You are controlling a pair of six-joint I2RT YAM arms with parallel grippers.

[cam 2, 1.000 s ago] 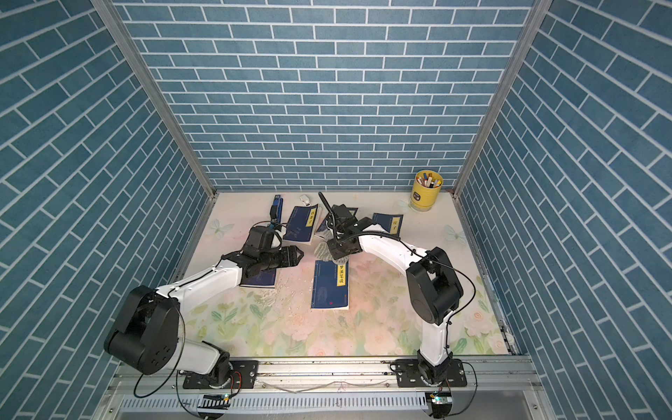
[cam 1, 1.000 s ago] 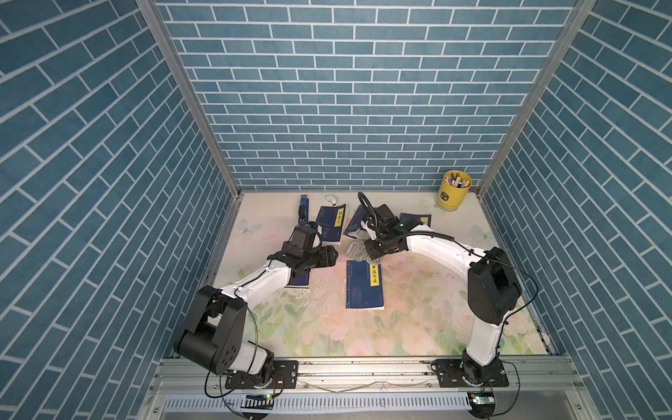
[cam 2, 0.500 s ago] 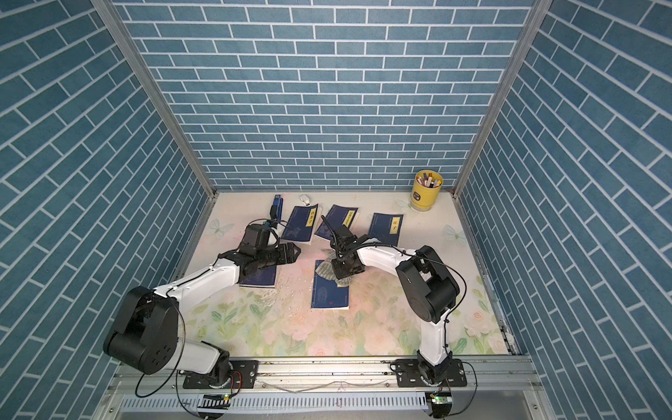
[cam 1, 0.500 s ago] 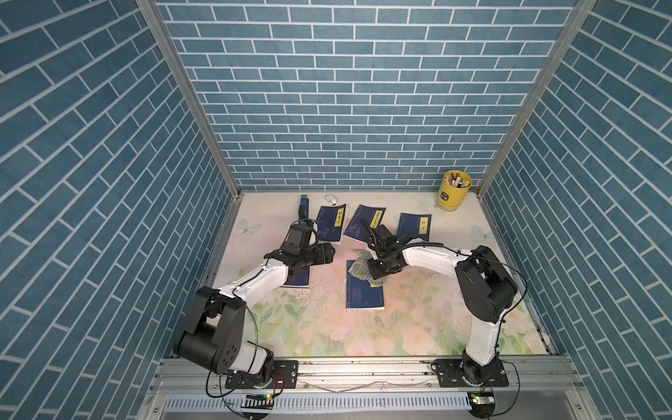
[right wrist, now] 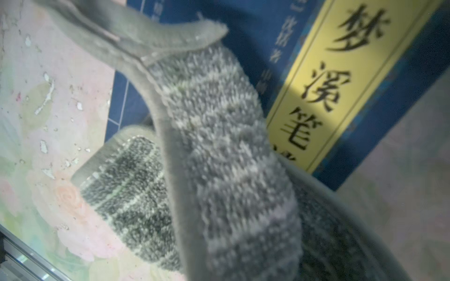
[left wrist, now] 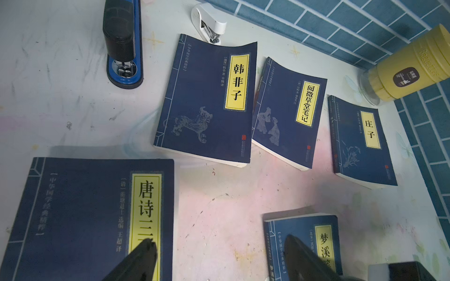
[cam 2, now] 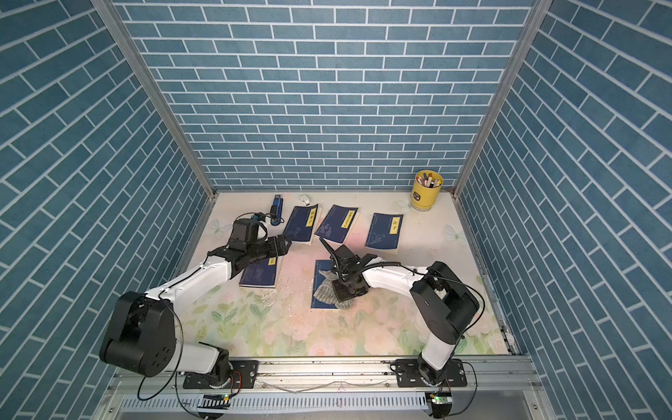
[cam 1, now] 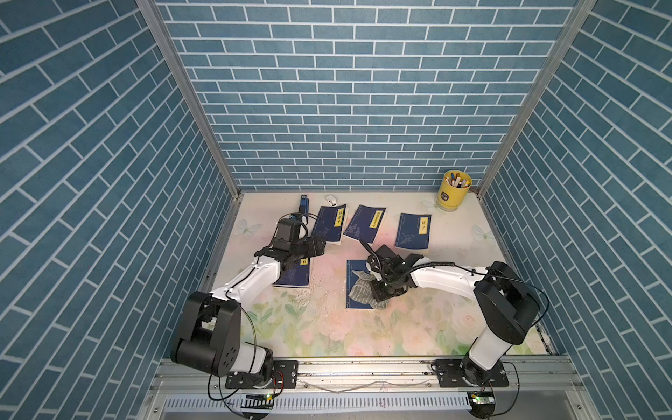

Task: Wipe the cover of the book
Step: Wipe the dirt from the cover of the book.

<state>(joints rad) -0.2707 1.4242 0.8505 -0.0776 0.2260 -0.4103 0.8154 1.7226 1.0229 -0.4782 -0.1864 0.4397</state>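
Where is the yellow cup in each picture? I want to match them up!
In a top view: the yellow cup stands in the far corner on the robot's right.
In a top view: it is in the same far corner.
Left wrist: it is against the blue wall, beyond the books.
Right wrist: not in it.
Shared landmark: the blue book under the grey cloth.

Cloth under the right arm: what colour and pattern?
Grey cloth with paler stripes and a plain grey border; clearest in the right wrist view.
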